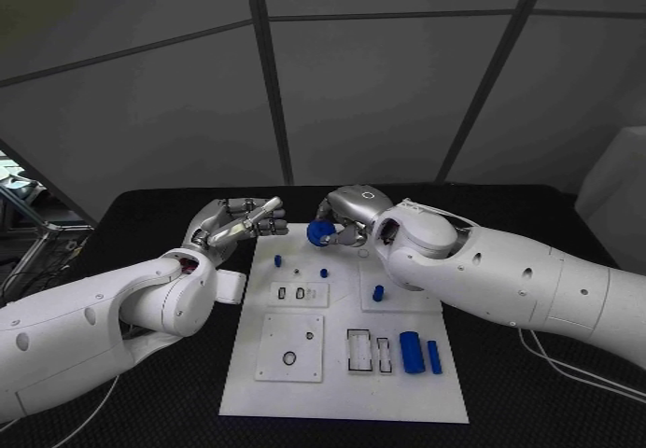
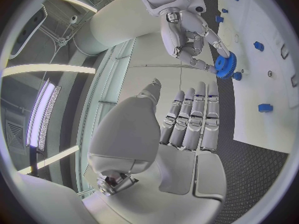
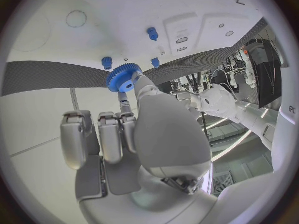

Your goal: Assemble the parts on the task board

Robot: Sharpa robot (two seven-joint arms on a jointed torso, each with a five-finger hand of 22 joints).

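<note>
The white task board (image 1: 344, 383) lies in the middle of the black table. My right hand (image 1: 350, 215) hovers over the board's far edge and pinches a blue gear (image 1: 320, 233) at its fingertips. The gear (image 3: 123, 78) hangs a little above the board, near two short blue pegs (image 3: 106, 62) (image 3: 155, 61). My left hand (image 1: 243, 222) is beside it at the board's far left corner, fingers stretched out straight, holding nothing. From the left wrist, the left hand's fingers (image 2: 190, 117) point toward the gear (image 2: 226, 64) in the right hand (image 2: 187, 32).
Small blue pegs (image 1: 279, 260) (image 1: 323, 273) (image 1: 378, 293) stand on the far half of the board. Two blue cylinders (image 1: 411, 352) (image 1: 435, 357) lie at the near right beside slotted plates (image 1: 361, 351). A square plate with holes (image 1: 292, 347) sits near left.
</note>
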